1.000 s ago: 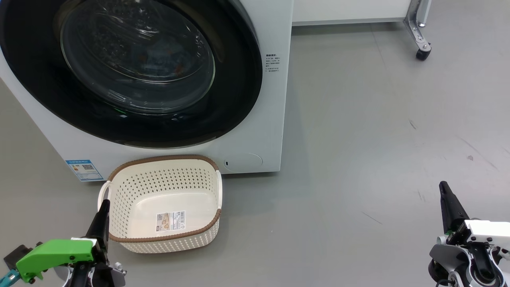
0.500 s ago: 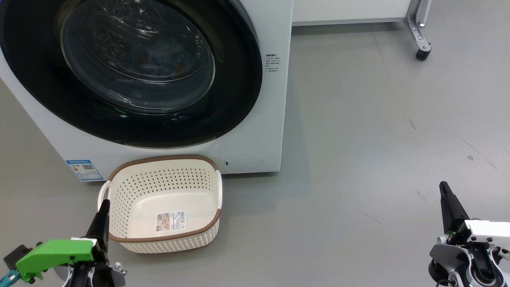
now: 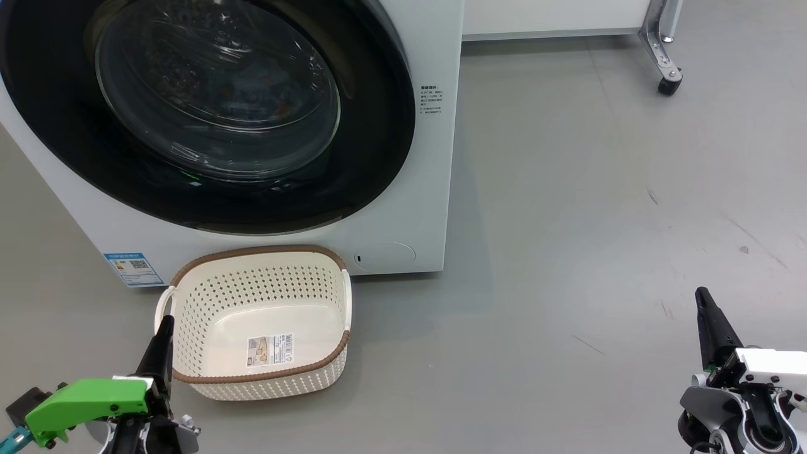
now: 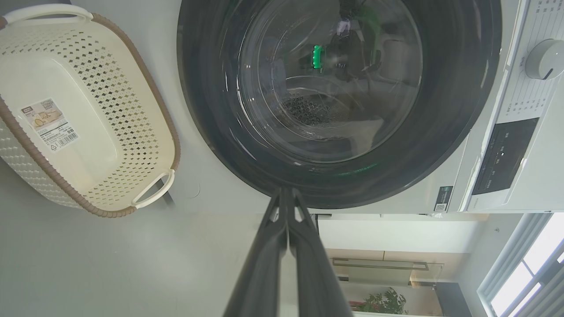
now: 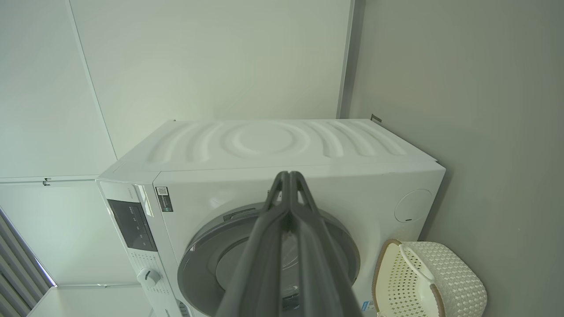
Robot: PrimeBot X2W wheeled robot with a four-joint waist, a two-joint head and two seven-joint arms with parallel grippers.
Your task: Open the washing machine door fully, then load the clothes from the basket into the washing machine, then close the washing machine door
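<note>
I saw the washing machine (image 3: 432,189), white and front-loading, with a blue energy label (image 3: 133,268) low on its front. The washing machine door (image 3: 372,157) was shut flush against it, a wide glossy black rim around bulging clear glass. Behind the glass I could just make out pale cloth with orange-brown specks, seemingly the clothes (image 3: 279,112). The basket (image 3: 252,251), cream, perforated and brown-rimmed, sat upright just in front of the machine. Its barcode sticker (image 3: 270,350) showed on the bare bottom.

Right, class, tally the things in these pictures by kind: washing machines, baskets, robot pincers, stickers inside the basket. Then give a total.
Washing machine: 1
Basket: 1
Pincers: 2 (left pincer, right pincer)
Barcode sticker: 1
Total: 5
</note>
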